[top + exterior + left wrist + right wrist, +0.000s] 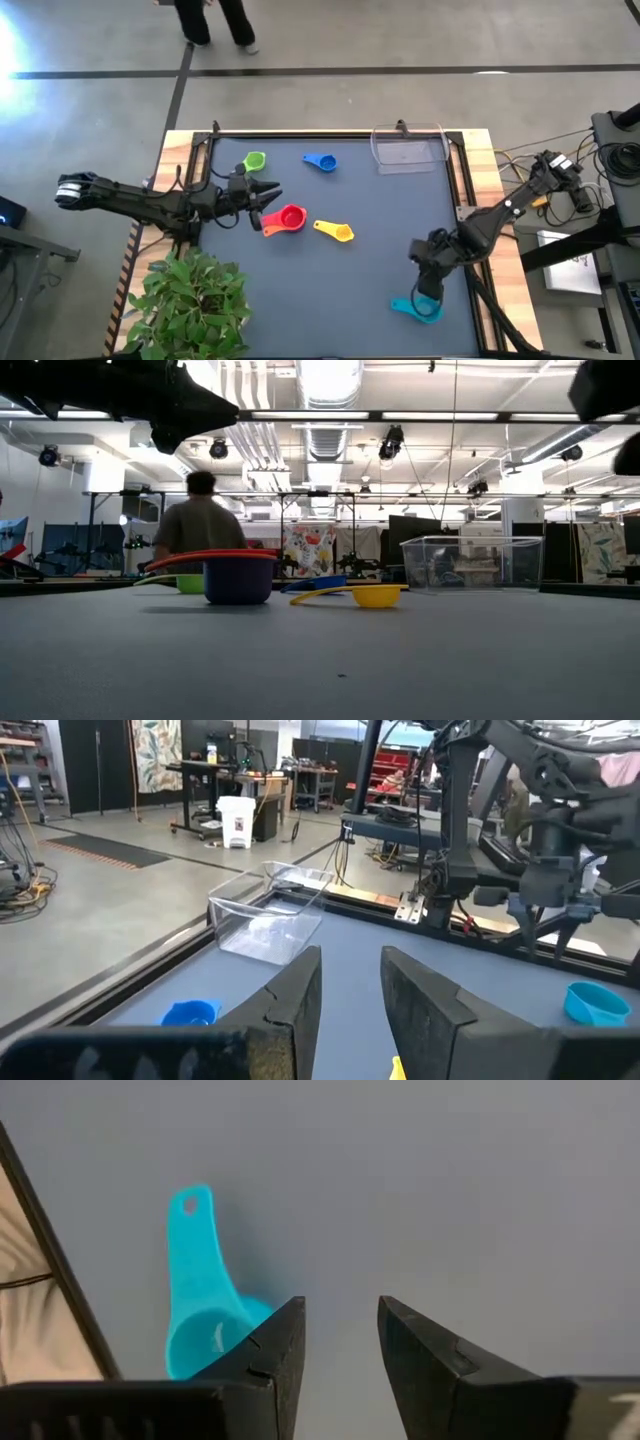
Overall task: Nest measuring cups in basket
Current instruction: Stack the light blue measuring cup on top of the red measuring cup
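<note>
Five measuring cups lie loose on the dark mat: green (254,161), blue (320,162), yellow (336,231), teal (418,308), and a red one (288,218) that sits in a purple cup (238,582). The clear basket (408,150) stands bottom-down at the far right. My left gripper (270,190) hovers level just beyond the red cup, open and holding nothing (350,955). My right gripper (428,288) points steeply down above the teal cup (200,1315), open, with the cup off to one side of its fingers (340,1305).
A potted plant (190,300) stands at the near left corner. A black frame rail (330,134) runs round the mat. Cables and gear (590,190) lie off the right edge. A person (198,525) stands beyond the far edge. Bare mat lies in the near middle.
</note>
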Controlling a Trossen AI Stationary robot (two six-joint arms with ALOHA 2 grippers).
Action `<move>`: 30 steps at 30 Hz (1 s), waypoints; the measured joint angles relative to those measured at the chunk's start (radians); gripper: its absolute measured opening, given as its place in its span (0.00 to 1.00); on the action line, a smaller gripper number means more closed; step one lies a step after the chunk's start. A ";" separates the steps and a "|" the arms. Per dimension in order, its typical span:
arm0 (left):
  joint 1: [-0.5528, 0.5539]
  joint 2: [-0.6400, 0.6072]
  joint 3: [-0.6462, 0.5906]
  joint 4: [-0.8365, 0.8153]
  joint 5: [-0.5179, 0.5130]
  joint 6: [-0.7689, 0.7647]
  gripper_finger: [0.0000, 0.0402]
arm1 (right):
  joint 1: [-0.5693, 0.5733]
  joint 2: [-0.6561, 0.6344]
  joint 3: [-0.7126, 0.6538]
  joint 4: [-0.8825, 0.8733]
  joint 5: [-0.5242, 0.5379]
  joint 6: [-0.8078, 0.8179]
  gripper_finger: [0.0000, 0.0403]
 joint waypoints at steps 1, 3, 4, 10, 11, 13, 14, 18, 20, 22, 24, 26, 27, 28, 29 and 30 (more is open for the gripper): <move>0.000 0.000 0.000 0.000 0.000 0.000 0.22 | 0.011 0.009 -0.001 0.000 -0.010 0.026 0.29; 0.000 0.000 0.000 -0.001 0.000 0.000 0.22 | 0.037 0.027 -0.001 0.000 -0.022 0.081 0.28; 0.000 0.000 0.000 0.000 0.000 0.000 0.22 | 0.049 0.037 -0.001 -0.001 -0.030 0.103 0.28; 0.000 0.000 0.000 -0.001 0.000 0.004 0.22 | 0.092 0.090 -0.001 0.000 -0.083 0.148 0.27; 0.000 0.000 0.000 -0.001 0.000 0.004 0.22 | 0.092 0.097 -0.001 -0.001 -0.101 0.141 0.27; 0.000 0.001 0.000 0.000 0.000 0.004 0.22 | 0.092 0.110 -0.001 0.001 -0.131 0.109 0.27; 0.000 0.001 0.000 0.000 0.000 0.004 0.22 | 0.092 0.117 -0.001 0.004 -0.144 0.091 0.27; 0.000 0.001 0.000 0.001 0.000 0.002 0.22 | 0.101 0.131 -0.001 0.026 -0.156 0.036 0.27; 0.000 0.002 0.000 0.002 0.000 0.003 0.22 | 0.109 0.133 -0.001 0.049 -0.156 0.035 0.27; 0.000 0.003 0.000 0.008 -0.001 0.020 0.22 | 0.116 0.136 -0.001 0.082 -0.153 0.042 0.27; 0.000 0.005 0.000 0.032 -0.002 0.048 0.22 | 0.126 0.138 -0.001 0.113 -0.138 0.068 0.27; 0.001 0.006 0.000 0.058 -0.006 0.071 0.22 | 0.134 0.144 -0.001 0.133 -0.138 0.099 0.27; 0.002 0.006 0.000 0.069 -0.006 0.082 0.22 | 0.140 0.148 -0.001 0.135 -0.137 0.115 0.27; 0.002 0.006 0.000 0.075 -0.006 0.089 0.22 | 0.145 0.150 -0.002 0.134 -0.137 0.125 0.27; 0.002 0.006 0.000 0.079 -0.007 0.093 0.22 | 0.151 0.151 -0.003 0.134 -0.137 0.136 0.27; 0.002 0.006 0.000 0.079 -0.008 0.097 0.22 | 0.157 0.151 -0.006 0.134 -0.137 0.145 0.27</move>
